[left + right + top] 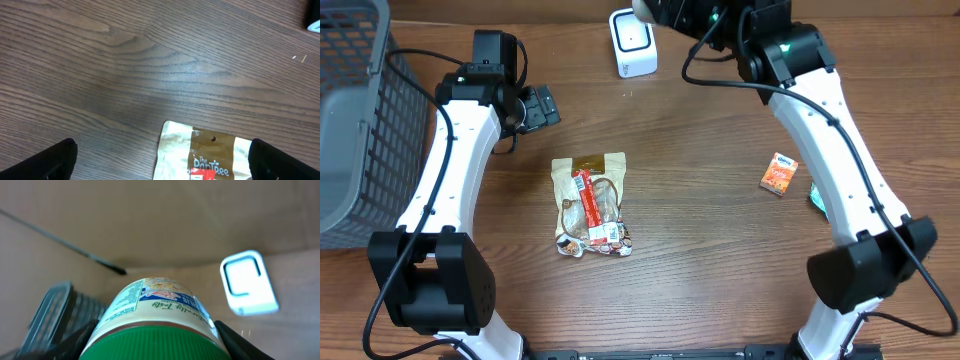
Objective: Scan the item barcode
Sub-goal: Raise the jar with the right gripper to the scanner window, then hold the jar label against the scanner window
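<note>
Currently laid out on one wood-grain bench [700,120], listed largest first.

- At the far left edge: one grey mesh basket [350,120], open-topped and only partly in frame. Contents not discernible.
- At mid-bench, between the two arms: one snack pouch [590,205]. Tan with a brown header band and a red label strip, lying flat and face up. Brownish pieces showing through the clear front.
- Near the header end of the pouch: left end effector [165,162], spread wide, gripping nothing.
- At the far edge, top centre: right end effector [155,347], closed partway around one jar [155,305], the task item. Cream label with fine print, green ribbed lid toward the wrist camera. Held off the bench. Contents hidden by the label, and barcode position not discernible.
- Just beside the held jar, not touching: one white scanner [633,42], a rounded block with a dark-outlined window, standing on the bench.
- Right of centre, near the right arm: one small orange packet [779,174], lying flat.
- Close by the packet: one teal item [814,198], mostly hidden under the right arm. Type not determinable.

Count:
- Containers: basket 1, pouch 1, jar 1
- Scanner: 1
- Orange packet: 1
- Teal item: 1
- Arms: 2
</note>
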